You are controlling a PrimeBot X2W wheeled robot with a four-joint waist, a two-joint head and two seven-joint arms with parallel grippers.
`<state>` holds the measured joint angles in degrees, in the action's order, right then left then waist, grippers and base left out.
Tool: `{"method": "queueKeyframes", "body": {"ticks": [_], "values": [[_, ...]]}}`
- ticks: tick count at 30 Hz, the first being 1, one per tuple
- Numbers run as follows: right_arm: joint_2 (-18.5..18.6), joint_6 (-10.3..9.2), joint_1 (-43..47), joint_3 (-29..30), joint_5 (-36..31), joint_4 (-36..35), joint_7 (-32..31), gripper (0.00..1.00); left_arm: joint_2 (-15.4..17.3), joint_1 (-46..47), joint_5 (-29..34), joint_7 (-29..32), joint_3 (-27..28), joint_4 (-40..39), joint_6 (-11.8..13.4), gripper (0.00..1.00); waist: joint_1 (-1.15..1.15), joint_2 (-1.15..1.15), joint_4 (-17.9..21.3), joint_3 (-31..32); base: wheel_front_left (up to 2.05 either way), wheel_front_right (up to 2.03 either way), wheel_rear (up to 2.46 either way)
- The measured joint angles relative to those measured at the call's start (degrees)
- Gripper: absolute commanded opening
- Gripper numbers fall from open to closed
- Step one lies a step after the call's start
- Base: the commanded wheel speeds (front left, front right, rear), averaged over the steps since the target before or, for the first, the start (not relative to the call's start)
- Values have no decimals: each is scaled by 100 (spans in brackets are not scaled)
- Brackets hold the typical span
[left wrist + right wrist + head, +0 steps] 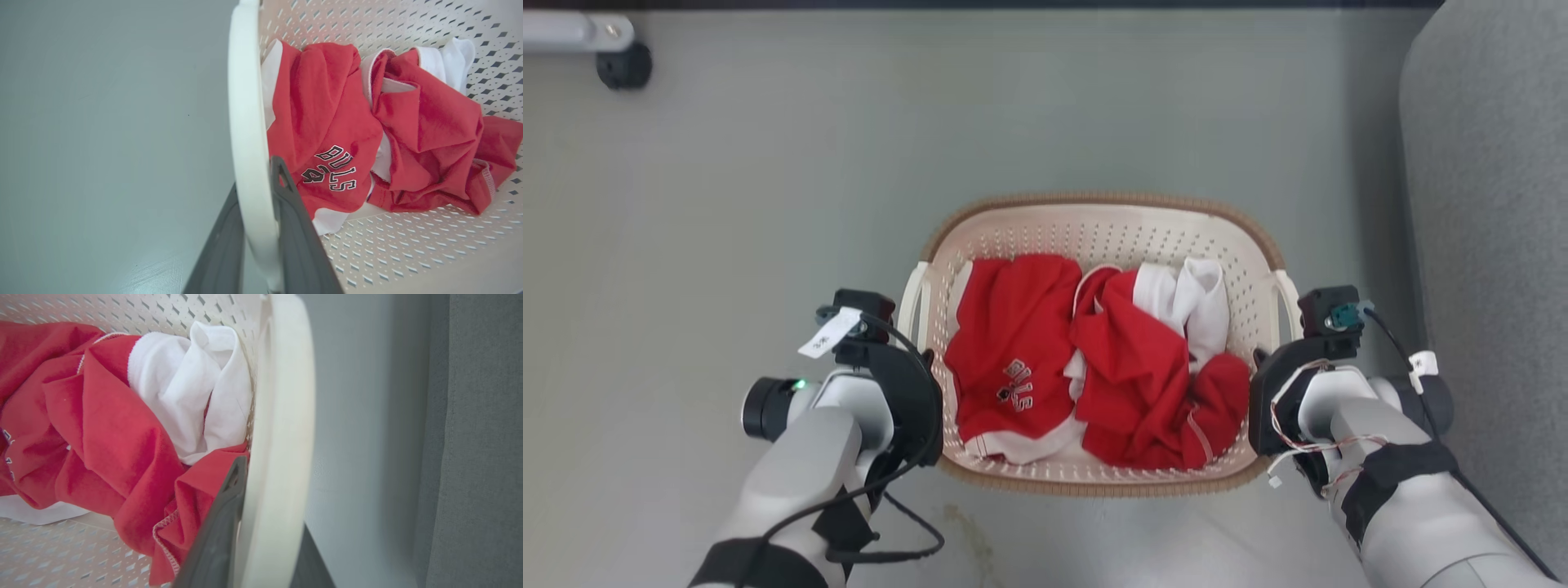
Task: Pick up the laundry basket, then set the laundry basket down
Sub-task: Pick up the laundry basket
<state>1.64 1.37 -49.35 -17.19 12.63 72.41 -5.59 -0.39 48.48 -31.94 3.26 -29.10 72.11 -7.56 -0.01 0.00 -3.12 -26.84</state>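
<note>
The laundry basket (1094, 198), handles (249, 122) clamped in the left gripper (257, 192) and right gripper (271, 506), wants an even, level lift.

— Where's that cream perforated plastic laundry basket (1094, 233)?
— Between the two claws, grey floor (727, 204) beneath it, grey fabric-covered furniture (1486, 245) near its right side. Crumpled red-and-white clothes (1094, 367) lie in it.
— And the claws exactly?
— The left claw (257, 175) sits astride the white left handle (247, 122), the right claw (271, 496) astride the right handle (282, 416), one finger inside, one outside.
</note>
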Motion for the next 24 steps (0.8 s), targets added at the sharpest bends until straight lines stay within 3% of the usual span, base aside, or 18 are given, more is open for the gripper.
{"method": "queueKeyframes", "body": {"ticks": [24], "values": [[-11, -36, 519, -505, 628, -91, -603, 0, -5, -492, -289, 424, -136, 85, -1, 0, 0, -1, -95, 1032, 0, 0, 0]]}}
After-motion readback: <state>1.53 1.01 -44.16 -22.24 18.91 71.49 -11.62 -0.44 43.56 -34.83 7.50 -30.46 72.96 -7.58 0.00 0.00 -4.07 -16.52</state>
